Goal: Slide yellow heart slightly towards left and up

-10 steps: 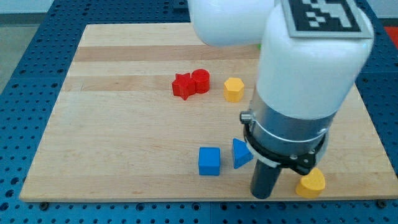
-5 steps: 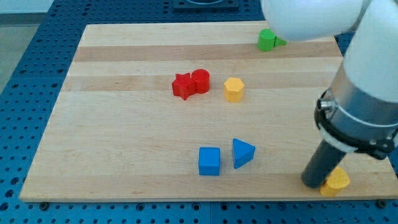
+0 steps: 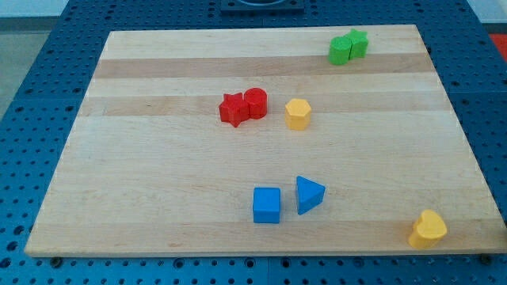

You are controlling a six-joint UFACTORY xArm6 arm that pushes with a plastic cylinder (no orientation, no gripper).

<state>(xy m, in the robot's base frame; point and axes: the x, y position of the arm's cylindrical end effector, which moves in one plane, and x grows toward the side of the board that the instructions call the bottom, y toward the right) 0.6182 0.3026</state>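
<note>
The tool and its tip are out of view, so its state and contact cannot be told. The yellow heart [image 3: 428,229] rests at the tabletop [image 3: 158,182] bottom right corner, well apart from the blue triangle [image 3: 309,195].

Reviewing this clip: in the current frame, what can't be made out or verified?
- My tip: not in the camera view at all; the arm is out of frame, so its place relative to the blocks cannot be told.
- Two green blocks at the view's top right: touching, shapes too small to tell.
- Red blocks: pressed together, so the hidden sides are unseen.
</note>
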